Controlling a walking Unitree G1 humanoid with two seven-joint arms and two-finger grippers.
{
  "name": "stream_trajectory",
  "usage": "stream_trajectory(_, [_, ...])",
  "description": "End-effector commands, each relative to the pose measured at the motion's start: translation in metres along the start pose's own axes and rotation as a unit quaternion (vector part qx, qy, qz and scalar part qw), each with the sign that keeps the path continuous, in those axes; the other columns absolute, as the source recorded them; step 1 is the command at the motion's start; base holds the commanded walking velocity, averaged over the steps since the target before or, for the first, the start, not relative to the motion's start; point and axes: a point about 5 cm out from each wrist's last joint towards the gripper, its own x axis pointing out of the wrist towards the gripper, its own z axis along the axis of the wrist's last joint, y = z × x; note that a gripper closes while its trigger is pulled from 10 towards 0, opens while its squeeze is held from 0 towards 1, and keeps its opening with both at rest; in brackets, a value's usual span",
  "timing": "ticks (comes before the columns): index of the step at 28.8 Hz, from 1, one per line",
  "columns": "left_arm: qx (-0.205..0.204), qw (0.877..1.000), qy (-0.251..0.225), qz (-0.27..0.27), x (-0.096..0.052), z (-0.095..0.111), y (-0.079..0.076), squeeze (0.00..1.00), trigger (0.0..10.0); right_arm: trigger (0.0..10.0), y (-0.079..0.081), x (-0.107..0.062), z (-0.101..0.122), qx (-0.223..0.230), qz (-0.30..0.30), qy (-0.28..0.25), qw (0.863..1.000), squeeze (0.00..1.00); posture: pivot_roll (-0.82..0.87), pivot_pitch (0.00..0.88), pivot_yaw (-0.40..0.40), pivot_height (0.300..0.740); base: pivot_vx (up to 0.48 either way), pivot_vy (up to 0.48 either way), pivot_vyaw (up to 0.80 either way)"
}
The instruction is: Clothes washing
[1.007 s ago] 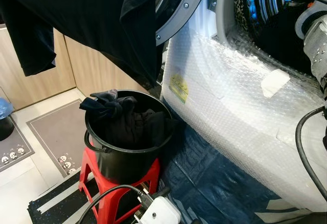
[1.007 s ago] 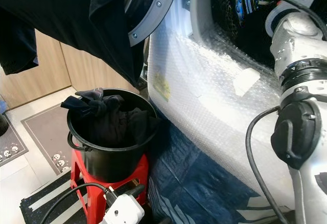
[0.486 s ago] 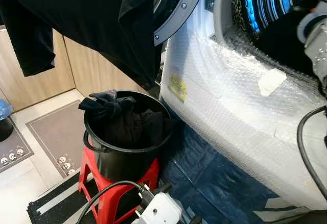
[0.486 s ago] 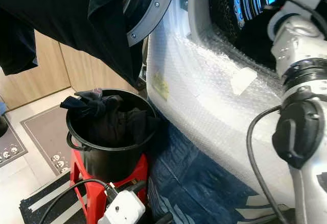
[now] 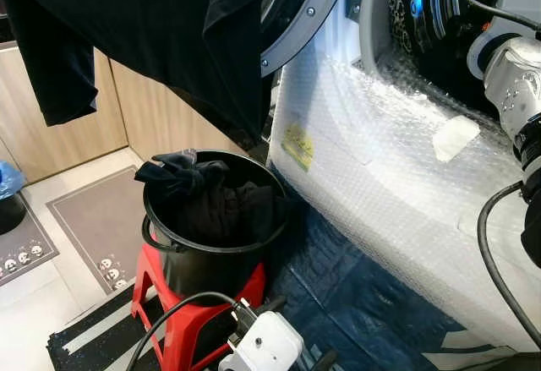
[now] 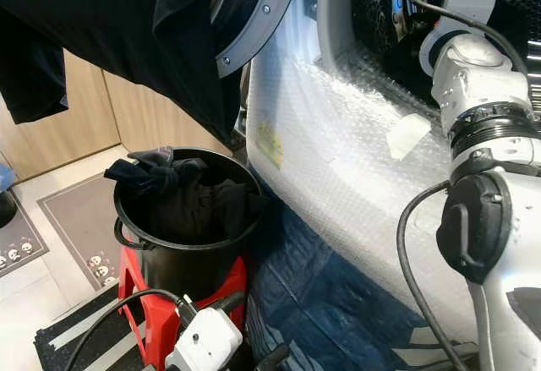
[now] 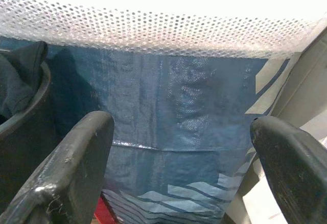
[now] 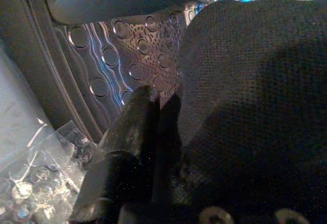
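Note:
A black bucket (image 5: 211, 257) holding dark clothes (image 5: 211, 198) stands on a red stool (image 5: 182, 308) beside the washing machine (image 5: 380, 160), which is wrapped in bubble wrap. Its door (image 5: 296, 16) hangs open, with a large dark garment (image 5: 152, 24) draped in front of it. My right arm (image 6: 478, 109) reaches into the drum opening (image 5: 423, 8). In the right wrist view, my right gripper (image 8: 156, 106) is shut against a dark knitted cloth (image 8: 245, 81), close to the dimpled drum wall (image 8: 117, 45). My left gripper (image 7: 179, 147) hangs low and open between the bucket and the machine, empty.
A blue tarp (image 5: 355, 295) covers the lower front of the machine. Grey mats (image 5: 93, 219) lie on the pale floor to the left, before wooden cabinets (image 5: 51, 126). Cables (image 5: 499, 253) loop from my right arm. A white patch (image 5: 455, 137) sticks to the bubble wrap.
My right arm has shifted leftward, deeper toward the drum opening. The view has shifted slightly. The bucket and its clothes have not moved.

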Motion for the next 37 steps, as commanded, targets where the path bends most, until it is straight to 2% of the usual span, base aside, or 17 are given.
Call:
stream_trajectory(1, [-0.007, 1.0, 0.012, -0.007, 0.001, -0.004, -0.002, 0.0, 10.0, 10.0, -0.011, -0.002, 0.003, 0.0, -0.012, -0.004, 1.0, 1.0, 0.14, 0.064, -0.19, 0.74, 0.0, 0.0, 0.0])
stream_trajectory(10, [-0.004, 1.0, 0.013, -0.006, 0.001, -0.004, -0.001, 0.0, 10.0, 10.0, -0.024, -0.004, 0.0, 0.011, -0.022, 0.006, 1.0, 1.0, 0.15, 0.053, -0.196, 0.74, 0.0, 0.0, 0.0])
stream_trajectory(20, [0.01, 1.0, 0.011, -0.011, 0.004, -0.004, 0.005, 0.0, 10.0, 10.0, -0.032, -0.006, -0.006, 0.009, 0.005, 0.036, 0.999, 1.0, 0.14, 0.003, -0.19, 0.74, 0.0, 0.0, 0.0])
stream_trajectory(23, [0.012, 1.0, 0.011, -0.011, 0.005, -0.005, 0.006, 0.0, 10.0, 10.0, -0.034, -0.007, -0.006, 0.01, 0.008, 0.039, 0.999, 1.0, 0.14, 0.001, -0.19, 0.74, 0.0, 0.0, 0.0])
stream_trajectory(28, [0.02, 1.0, 0.01, -0.013, 0.006, -0.005, 0.011, 0.0, 10.0, 10.0, -0.046, -0.011, 0.001, 0.021, 0.009, 0.04, 0.999, 1.0, 0.14, 0.0, -0.177, 0.74, 0.0, 0.0, 0.0])
stream_trajectory(32, [0.024, 1.0, 0.009, -0.015, 0.006, -0.005, 0.013, 0.0, 10.0, 10.0, -0.047, -0.012, 0.0, 0.023, 0.007, 0.047, 0.999, 1.0, 0.13, 0.0, -0.169, 0.74, 0.0, 0.0, 0.0])
stream_trajectory(33, [0.025, 1.0, 0.009, -0.016, 0.007, -0.005, 0.014, 0.0, 10.0, 10.0, -0.049, -0.013, -0.001, 0.022, 0.0, 0.049, 0.999, 0.93, 0.13, 0.0, -0.167, 0.74, 0.0, 0.0, 0.0])
stream_trajectory(34, [0.026, 0.999, 0.009, -0.017, 0.007, -0.005, 0.014, 0.0, 10.0, 10.0, -0.049, -0.013, -0.002, 0.019, -0.001, 0.048, 0.999, 0.29, 0.13, 0.0, -0.164, 0.74, 0.0, 0.0, 0.0])
stream_trajectory(35, [0.027, 0.999, 0.009, -0.018, 0.007, -0.005, 0.015, 0.0, 10.0, 10.0, -0.05, -0.013, -0.004, 0.016, -0.001, 0.054, 0.998, 0.0, 0.12, 0.0, -0.162, 0.74, 0.0, 0.0, 0.0])
stream_trajectory(37, [0.028, 0.999, 0.009, -0.02, 0.008, -0.005, 0.016, 0.0, 10.0, 10.0, -0.051, -0.015, -0.006, 0.019, -0.007, 0.058, 0.998, 0.0, 0.12, 0.0, -0.16, 0.74, 0.0, 0.0, 0.0])
